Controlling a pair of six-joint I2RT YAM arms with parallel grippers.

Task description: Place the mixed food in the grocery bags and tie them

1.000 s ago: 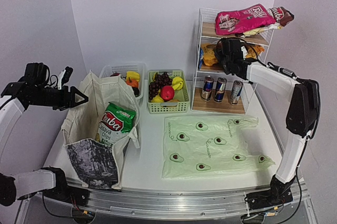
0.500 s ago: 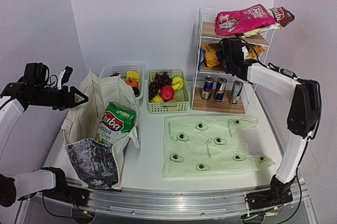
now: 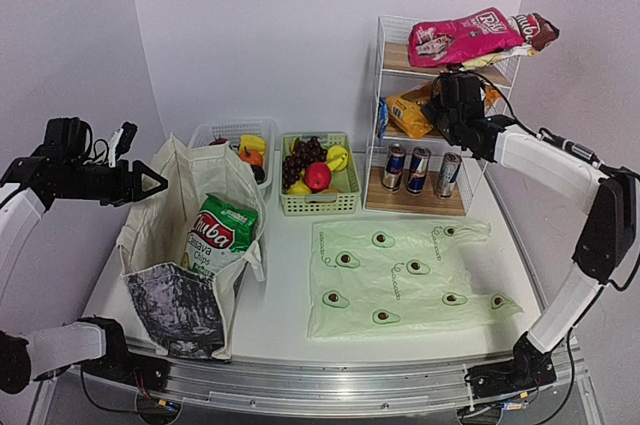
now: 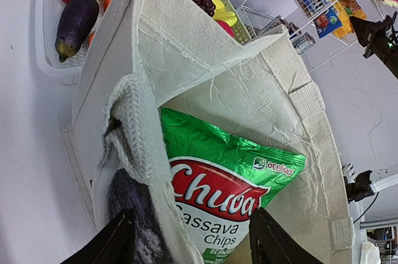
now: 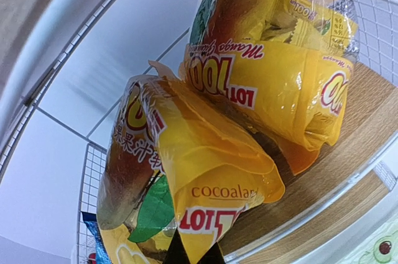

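The beige canvas tote (image 3: pixel 170 235) stands open at the left with a green-white snack packet (image 3: pixel 215 235) upright inside it. My left gripper (image 3: pixel 148 185) is open at the tote's left rim. In the left wrist view its fingers (image 4: pixel 118 239) straddle the tote's edge (image 4: pixel 134 127) above the green packet (image 4: pixel 230 177). The pale-green avocado bag (image 3: pixel 400 280) lies flat on the table. My right gripper (image 3: pixel 447 110) is at the wire rack's middle shelf, shut on the corner of an orange-yellow snack packet (image 5: pixel 205 171), also visible from above (image 3: pixel 408 111). A second such packet (image 5: pixel 273 71) lies behind it.
A green basket (image 3: pixel 346 203) holds grapes (image 3: pixel 300 157), a red apple (image 3: pixel 318 176) and bananas (image 3: pixel 338 157). A white basket (image 3: pixel 215 131) sits behind the tote. The wire rack (image 3: pixel 380 75) carries drink cans (image 3: pixel 418 170) on its lowest shelf and a pink packet (image 3: pixel 465 37) on top.
My right gripper has shut on the orange-yellow packet and drawn back to the right, pulling the packet toward the shelf's front. The left arm has stayed still.
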